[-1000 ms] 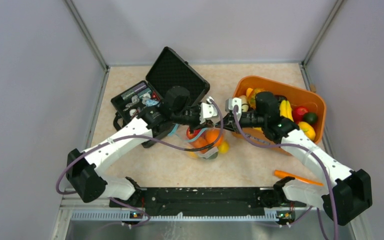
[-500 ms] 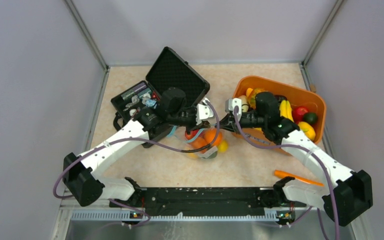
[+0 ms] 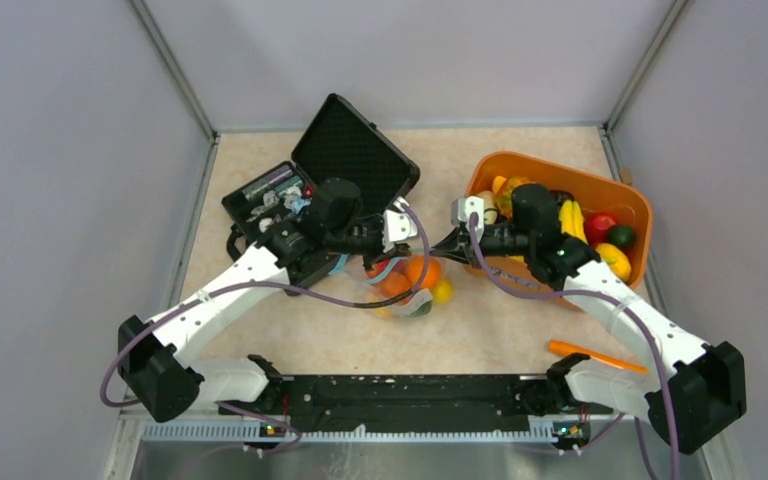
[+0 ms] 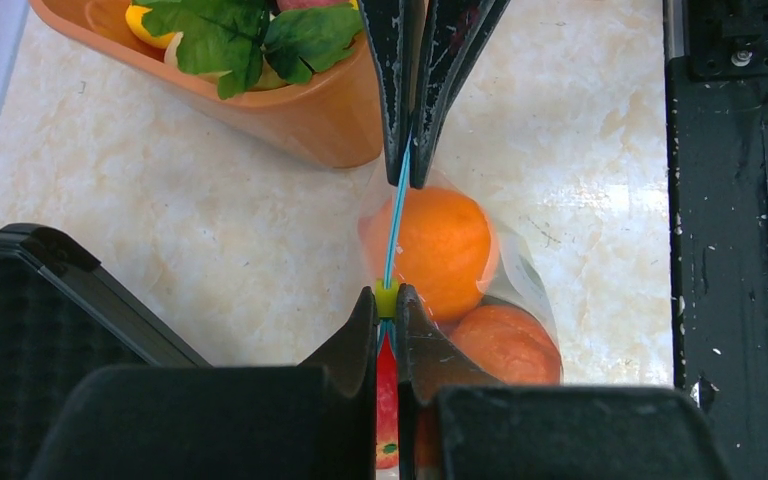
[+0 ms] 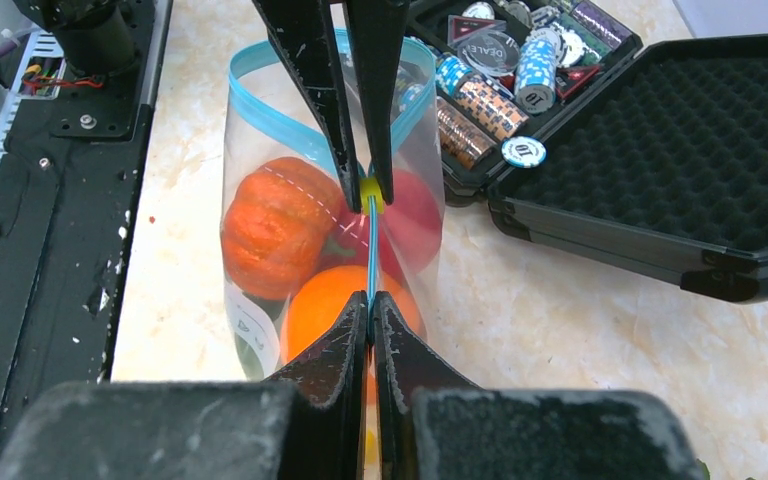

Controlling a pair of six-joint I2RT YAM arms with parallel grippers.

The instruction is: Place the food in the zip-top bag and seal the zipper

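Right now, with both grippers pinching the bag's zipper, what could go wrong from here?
The zipper is closed only between the left gripper and right gripper. Beyond the yellow slider the bag gapes open, so a slip of the jaws would leave it unsealed. The orange bulges right under the track and may push it apart.

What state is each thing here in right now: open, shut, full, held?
zip-top bag: food inside, mouth partly open
zipper: closed between the pincers, open loop beyond the left one
left pincer: shut on the zipper at its yellow slider
right pincer: shut on the zipper
black case: lid open
orange basket: toy fruit inside
orange stick: lying on the table
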